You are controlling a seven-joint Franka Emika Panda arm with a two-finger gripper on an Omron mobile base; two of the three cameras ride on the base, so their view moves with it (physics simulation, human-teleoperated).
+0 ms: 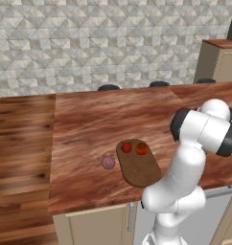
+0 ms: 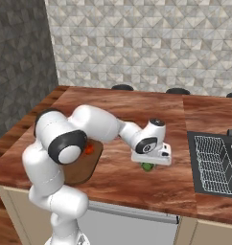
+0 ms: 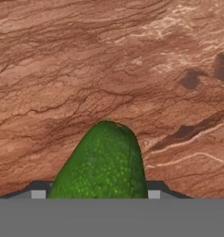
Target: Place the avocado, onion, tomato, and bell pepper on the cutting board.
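Right, gripper (image 2: pixel 147 165) is sitting low over the reddish countertop (image 2: pixel 137 184), to the right of the cutting board (image 2: pixel 84 167) in the right base view. The avocado (image 3: pixel 101 164) is sitting between the two finger tips in the hand view, its sides reaching both tips at the bottom edge, so the jaws are looking closed on it at roughly avocado width. Only its green underside (image 2: pixel 147 166) is peeking out under the white hand in the right base view, right at counter level; can't tell whether it is touching the surface or lifted.

Arm is reaching out from the base across the front of the counter, elbow bent, and is hiding part of the board in the right base view.

Cutting board (image 1: pixel 137 165) is lying flat near the front edge of the counter in the left base view. Two red items are resting on its far end, close together: the bell pepper (image 1: pixel 126 147) on the left, the tomato (image 1: pixel 142 149) just beside it on the right. The onion (image 1: pixel 108 162) is sitting on the countertop just off the board's left edge, not on it.

Further right, a dark sink with a wire rack (image 2: pixel 214 165) is sitting set into the counter. A grey tiled wall (image 1: pixel 113 43) is running behind it all.
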